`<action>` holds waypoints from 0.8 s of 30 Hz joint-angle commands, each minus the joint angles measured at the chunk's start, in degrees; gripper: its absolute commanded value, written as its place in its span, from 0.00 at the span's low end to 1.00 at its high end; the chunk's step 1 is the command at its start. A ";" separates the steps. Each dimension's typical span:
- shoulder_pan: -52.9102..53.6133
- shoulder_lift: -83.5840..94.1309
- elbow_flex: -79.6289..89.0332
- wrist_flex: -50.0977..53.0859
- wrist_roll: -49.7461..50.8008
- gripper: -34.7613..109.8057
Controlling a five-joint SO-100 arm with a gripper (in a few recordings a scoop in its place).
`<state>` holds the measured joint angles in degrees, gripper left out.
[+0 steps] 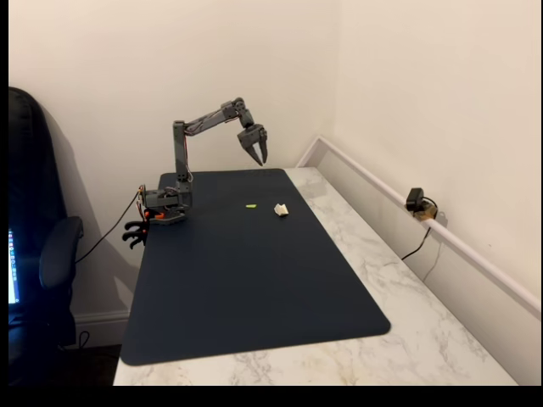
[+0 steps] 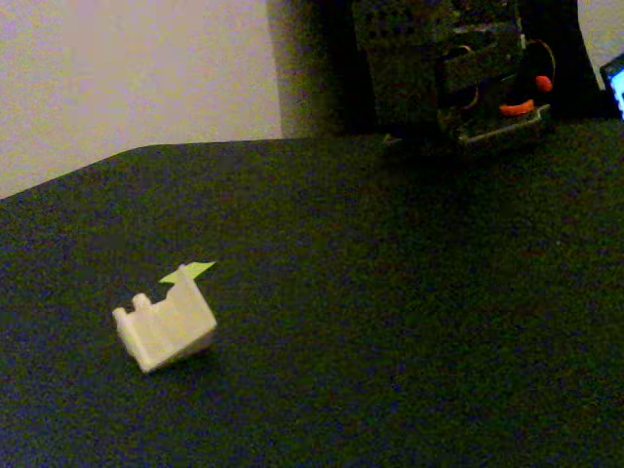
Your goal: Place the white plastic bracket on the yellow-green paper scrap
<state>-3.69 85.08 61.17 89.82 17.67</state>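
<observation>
We are looking at a marble-patterned white table (image 1: 441,331) standing in the corner of a cream-walled room, with a large dark mat (image 1: 254,280) covering most of its top. A small black camera (image 1: 416,202) is sitting at the table's right edge by the wall, its cable trailing down, and a dark office chair (image 1: 38,254) is standing at 9 o'clock of the mat.

In the wide fixed view we are seeing the grey arm (image 1: 182,153) rising from its base at the mat's far left corner, its elbow bent and its gripper (image 1: 259,157) hanging in the air, pointing downward, well above the mat. Its two fingers are looking drawn nearly together with nothing between them, though at this distance we cannot tell for certain whether a gap is left.

The white plastic bracket (image 1: 280,209) is lying on the mat at roughly 5 o'clock of the gripper. The yellow-green paper scrap (image 1: 251,205) is lying near it, at 9 o'clock of the bracket, the two apart.

In the low fixed view we are seeing the bracket (image 2: 166,330) tilted on the mat, with the scrap (image 2: 190,272) showing just behind it at 12 o'clock.
</observation>
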 commanded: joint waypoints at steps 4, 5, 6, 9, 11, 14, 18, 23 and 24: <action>-0.70 -7.73 -20.30 10.11 -1.14 0.24; -0.18 -7.65 -19.95 10.02 -2.99 0.25; 0.09 -7.73 -19.69 9.84 -3.52 0.25; 1.41 -8.44 -19.16 10.02 -1.49 0.26; 2.02 -8.88 -17.05 10.11 -0.26 0.26; 0.88 -12.04 -15.73 9.58 0.53 0.27; -0.62 -17.75 -19.78 9.49 1.23 0.29; -2.20 -20.39 -18.98 6.15 0.35 0.33; -2.29 -21.27 -18.98 5.62 0.62 0.34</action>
<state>-4.48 62.58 44.74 96.24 17.58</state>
